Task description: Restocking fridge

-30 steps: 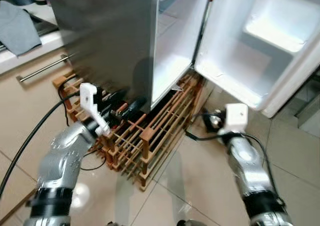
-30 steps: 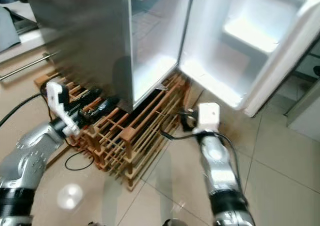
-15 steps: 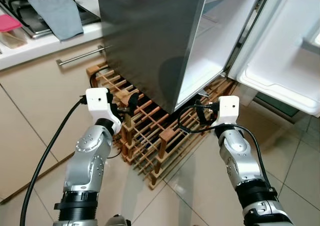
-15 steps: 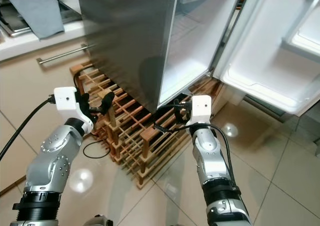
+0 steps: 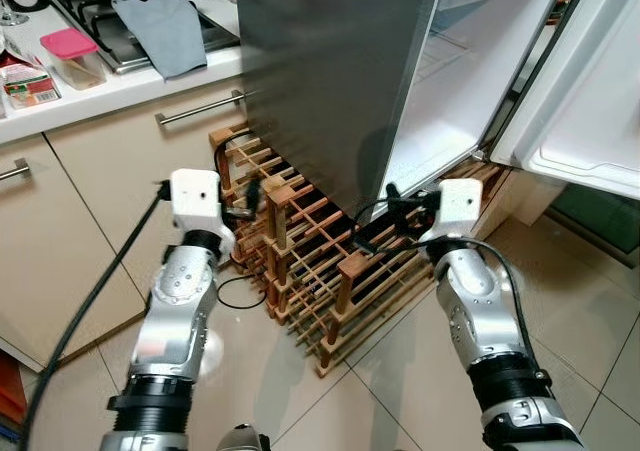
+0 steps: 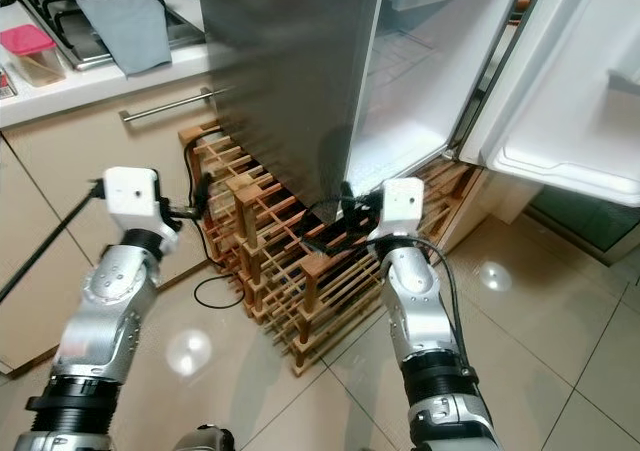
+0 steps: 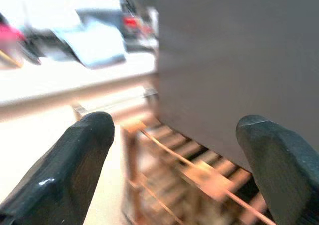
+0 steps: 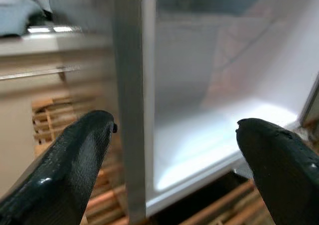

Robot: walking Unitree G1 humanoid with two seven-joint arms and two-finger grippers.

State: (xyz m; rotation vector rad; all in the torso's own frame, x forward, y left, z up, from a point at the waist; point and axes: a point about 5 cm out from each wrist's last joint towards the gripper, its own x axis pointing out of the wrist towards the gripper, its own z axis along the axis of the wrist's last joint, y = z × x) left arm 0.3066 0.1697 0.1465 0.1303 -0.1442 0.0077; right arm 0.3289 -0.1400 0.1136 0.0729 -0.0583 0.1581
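The fridge (image 5: 340, 61) stands on a wooden wine rack (image 5: 320, 271). Its steel side faces me and its door (image 5: 590, 91) hangs open on the right. The white inside (image 5: 450, 101) has a bare bottom shelf. My left gripper (image 5: 250, 199) is open and holds nothing, level with the rack's left corner post. My right gripper (image 5: 385, 216) is also open and holds nothing, just below the fridge's front lower corner. In the left wrist view the fingertips (image 7: 84, 150) frame the steel side and the rack. In the right wrist view the fingertips (image 8: 84, 150) frame the fridge's edge and lit interior.
A counter at the left carries a grey cloth (image 5: 165, 26) and a pink-lidded box (image 5: 72, 51). Beige cabinets with a bar handle (image 5: 200, 106) stand under it. Black cables (image 5: 235, 296) lie on the tiled floor by the rack.
The whole picture has shifted right, so the camera moved and more of the counter shows. Both grippers stay open in front of the rack.
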